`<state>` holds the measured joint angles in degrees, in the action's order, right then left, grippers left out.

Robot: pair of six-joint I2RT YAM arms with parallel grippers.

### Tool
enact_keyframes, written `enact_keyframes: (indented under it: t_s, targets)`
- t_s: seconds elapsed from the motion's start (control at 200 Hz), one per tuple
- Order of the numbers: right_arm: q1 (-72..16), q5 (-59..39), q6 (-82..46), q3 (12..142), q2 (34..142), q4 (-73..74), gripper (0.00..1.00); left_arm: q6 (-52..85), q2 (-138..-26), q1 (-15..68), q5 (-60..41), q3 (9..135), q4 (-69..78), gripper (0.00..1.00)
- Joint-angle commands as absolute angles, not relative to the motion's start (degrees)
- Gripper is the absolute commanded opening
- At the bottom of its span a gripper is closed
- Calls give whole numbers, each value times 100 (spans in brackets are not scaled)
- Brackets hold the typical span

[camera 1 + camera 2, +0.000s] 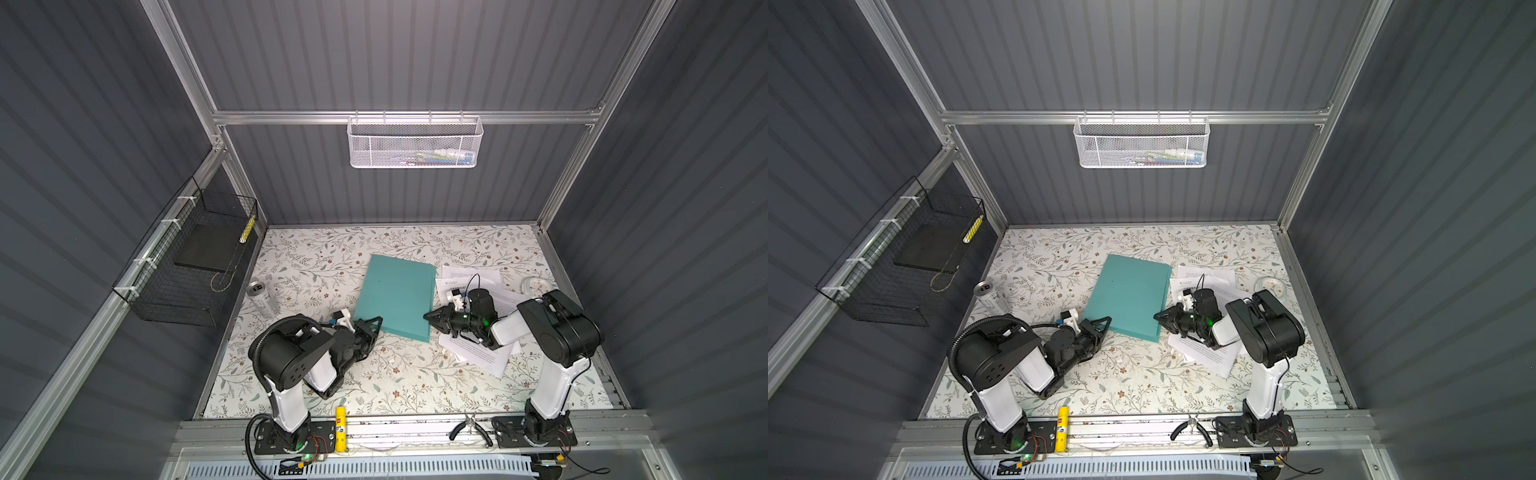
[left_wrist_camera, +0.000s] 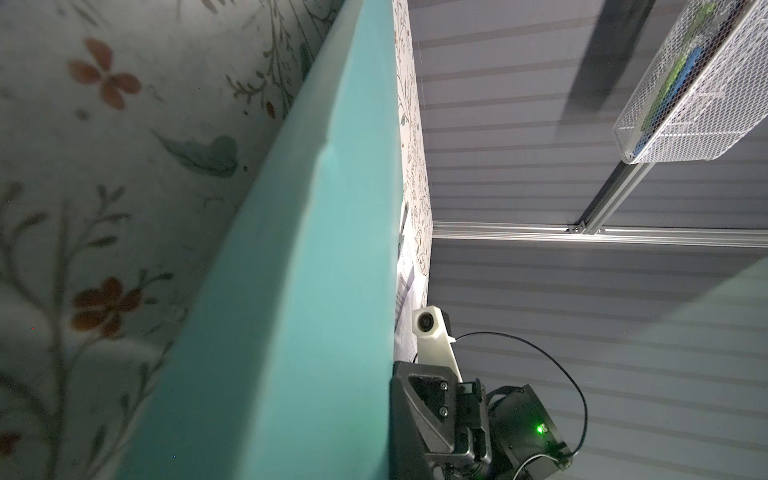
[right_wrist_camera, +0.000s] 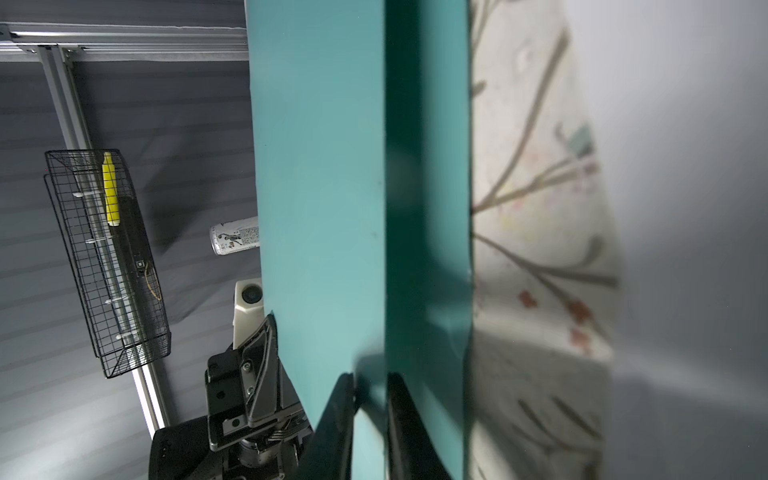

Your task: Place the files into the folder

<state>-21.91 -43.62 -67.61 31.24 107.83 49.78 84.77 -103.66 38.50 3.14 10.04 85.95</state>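
The folder (image 1: 397, 295) lies in the middle of the table (image 1: 307, 257), with the files (image 1: 486, 359) just right of it, partly under the right arm (image 1: 557, 328). The right gripper (image 3: 370, 380) straddles the folder's near right edge, jaws narrow, grip unclear. The left gripper (image 1: 373, 323), pressed together, sits at its near left corner.
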Motion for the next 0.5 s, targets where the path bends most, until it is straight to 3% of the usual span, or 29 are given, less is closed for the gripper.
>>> enact_keyframes:
  t_s: [0.0, 0.035, 0.255, 0.37, 0.45, 0.47, 0.495]
  targets:
    - [-2215, -4482, -6991, 3192, 10888, 5424, 8, 8475, -10439, 3852, 128, 1073, 8754, 0]
    - [-2214, -4474, -7011, 3182, 10874, 5447, 0, 8436, -10424, 3857, 108, 1073, 8756, 0]
    - [-2248, -4526, -6949, 3249, 10631, 5189, 0, 8006, -9915, 3750, -198, 985, 8016, 0]
    - [-2258, -4510, -6783, 3320, 10399, 4774, 0, 7648, -9167, 3740, -307, 1018, 6876, 29]
    - [-2268, -4487, -6682, 3368, 10262, 4519, 0, 7205, -8274, 3743, -302, 1168, 5357, 45]
    - [-2266, -4483, -6665, 3374, 10236, 4470, 0, 7044, -8014, 3744, -288, 1253, 4882, 56]
    - [-2268, -4483, -6647, 3396, 10210, 4420, 0, 6843, -7699, 3742, -265, 1395, 4142, 60]
